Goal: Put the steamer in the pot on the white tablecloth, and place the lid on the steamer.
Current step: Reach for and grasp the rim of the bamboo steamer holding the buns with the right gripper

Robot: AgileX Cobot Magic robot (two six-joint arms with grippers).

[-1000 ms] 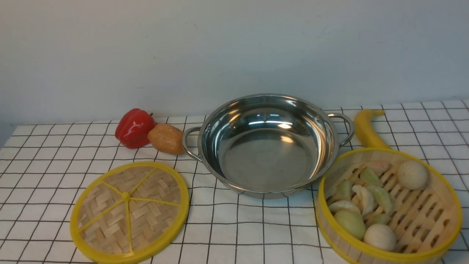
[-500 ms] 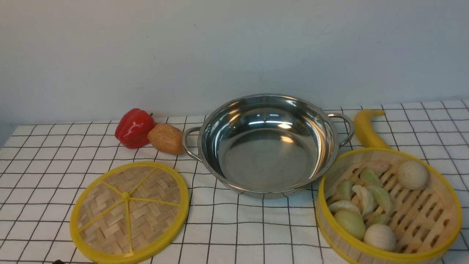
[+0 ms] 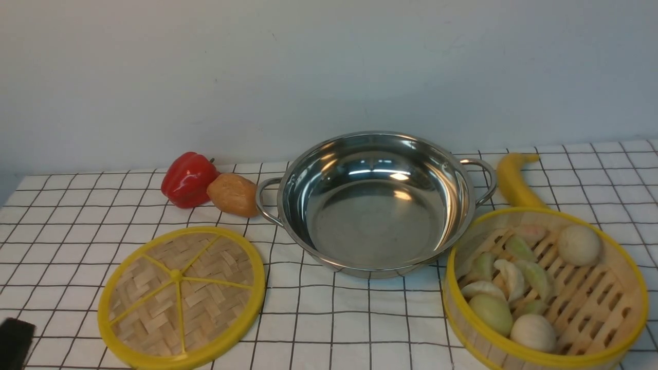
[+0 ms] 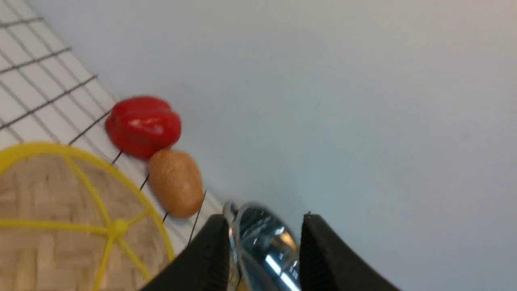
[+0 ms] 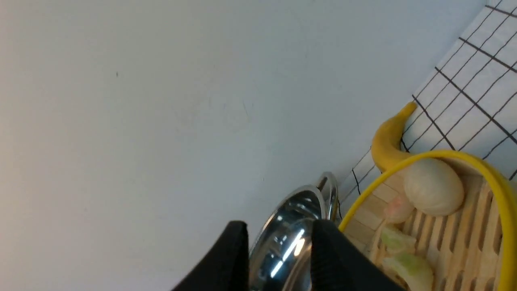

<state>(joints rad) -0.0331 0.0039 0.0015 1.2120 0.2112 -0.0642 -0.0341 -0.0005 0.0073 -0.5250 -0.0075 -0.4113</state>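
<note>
The shiny steel pot (image 3: 378, 205) stands empty in the middle of the white tablecloth (image 3: 360, 329). Left of it the woven lid (image 3: 181, 297) lies flat. The steamer (image 3: 545, 288) sits at the front right, close to the pot's rim, with food on its slats. In the left wrist view my left gripper (image 4: 264, 220) is open and empty to the left of the lid (image 4: 60, 226); the pot (image 4: 262, 246) shows far beyond the gap. My right gripper (image 5: 278, 226) is open and empty too, by the steamer (image 5: 456, 226) and the pot (image 5: 286, 238).
A red pepper (image 3: 187, 179) and a brown potato (image 3: 234, 194) lie behind the lid, by the pot's left handle. A banana (image 3: 514, 180) lies behind the steamer. Buns (image 3: 578, 244) and dumplings (image 3: 511, 280) fill the steamer. A black part of my left arm (image 3: 14, 343) shows at the bottom left corner.
A black part of the left arm has come into the front view at the bottom left corner. The pot, lid and steamer have not moved.
</note>
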